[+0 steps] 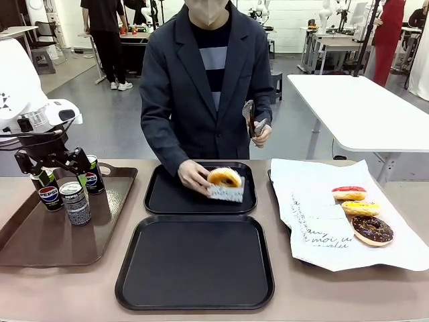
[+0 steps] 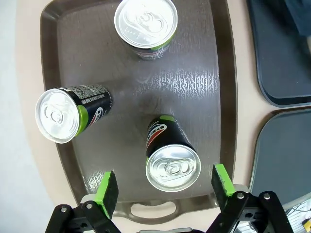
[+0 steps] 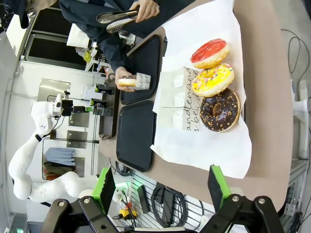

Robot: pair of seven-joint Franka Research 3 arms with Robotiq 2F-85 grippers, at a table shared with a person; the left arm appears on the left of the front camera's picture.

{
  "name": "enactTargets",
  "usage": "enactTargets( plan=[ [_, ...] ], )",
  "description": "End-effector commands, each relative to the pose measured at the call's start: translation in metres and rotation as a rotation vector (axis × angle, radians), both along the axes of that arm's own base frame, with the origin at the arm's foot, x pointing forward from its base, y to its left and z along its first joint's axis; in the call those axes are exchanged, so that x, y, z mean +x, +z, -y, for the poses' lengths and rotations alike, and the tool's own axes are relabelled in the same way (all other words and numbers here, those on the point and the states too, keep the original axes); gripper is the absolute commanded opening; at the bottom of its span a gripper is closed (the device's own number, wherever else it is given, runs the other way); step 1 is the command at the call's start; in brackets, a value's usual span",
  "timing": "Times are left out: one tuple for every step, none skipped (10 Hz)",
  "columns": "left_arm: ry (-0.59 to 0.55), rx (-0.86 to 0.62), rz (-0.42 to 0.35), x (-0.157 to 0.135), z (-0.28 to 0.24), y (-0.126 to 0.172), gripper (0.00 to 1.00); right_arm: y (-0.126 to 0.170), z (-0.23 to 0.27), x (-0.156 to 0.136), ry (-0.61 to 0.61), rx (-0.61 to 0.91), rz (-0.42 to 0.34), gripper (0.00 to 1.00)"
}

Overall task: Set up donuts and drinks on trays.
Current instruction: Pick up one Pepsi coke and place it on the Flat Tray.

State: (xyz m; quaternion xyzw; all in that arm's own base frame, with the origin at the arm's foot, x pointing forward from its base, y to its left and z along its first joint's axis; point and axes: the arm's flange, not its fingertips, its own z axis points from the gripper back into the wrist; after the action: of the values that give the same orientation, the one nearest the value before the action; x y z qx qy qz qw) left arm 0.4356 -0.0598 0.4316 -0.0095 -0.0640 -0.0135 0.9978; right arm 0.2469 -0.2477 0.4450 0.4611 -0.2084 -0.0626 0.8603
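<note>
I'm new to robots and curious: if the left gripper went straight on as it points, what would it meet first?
Most likely the Pepsi can standing on the brown tray: it sits between the open fingers of the left gripper, though how far below is unclear.

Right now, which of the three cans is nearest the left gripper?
The can framed by the open left gripper, near the brown tray handle; the other two stand farther off.

White left arm [image 1: 23,80], black jaws, green pads [image 2: 108,193]
</note>
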Motion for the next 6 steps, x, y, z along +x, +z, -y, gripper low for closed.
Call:
enactTargets(
  plan=[
    [-0.004, 0.004, 0.005, -0.0003, 0.0005, 0.0026, 1.00, 0.0011, -0.0004, 0.0020, -0.002, 0.023, 0.034, 1.00],
    [-0.004, 0.004, 0.005, -0.0003, 0.0005, 0.0026, 1.00, 0.0011, -0.0004, 0.0020, -0.002, 0.023, 0.034, 1.00],
    [0.000, 0.000, 0.000, 0.0000, 0.0000, 0.0000, 1.00, 0.0011, -0.0004, 0.0020, -0.002, 0.023, 0.034, 1.00],
    [0.039, 0.031, 0.034, -0.0023, 0.0039, -0.0021, 1.00, 0.0011, -0.0004, 0.0020, -0.002, 0.023, 0.034, 1.00],
    [0.056, 0.047, 0.043, -0.0021, 0.0073, -0.0035, 1.00, 0.0011, -0.0004, 0.0020, -0.002, 0.023, 0.034, 1.00],
    [0.077, 0.051, 0.033, -0.0010, 0.0091, -0.0071, 1.00, 0.0011, -0.0004, 0.0020, -0.002, 0.023, 0.034, 1.00]
  ],
)
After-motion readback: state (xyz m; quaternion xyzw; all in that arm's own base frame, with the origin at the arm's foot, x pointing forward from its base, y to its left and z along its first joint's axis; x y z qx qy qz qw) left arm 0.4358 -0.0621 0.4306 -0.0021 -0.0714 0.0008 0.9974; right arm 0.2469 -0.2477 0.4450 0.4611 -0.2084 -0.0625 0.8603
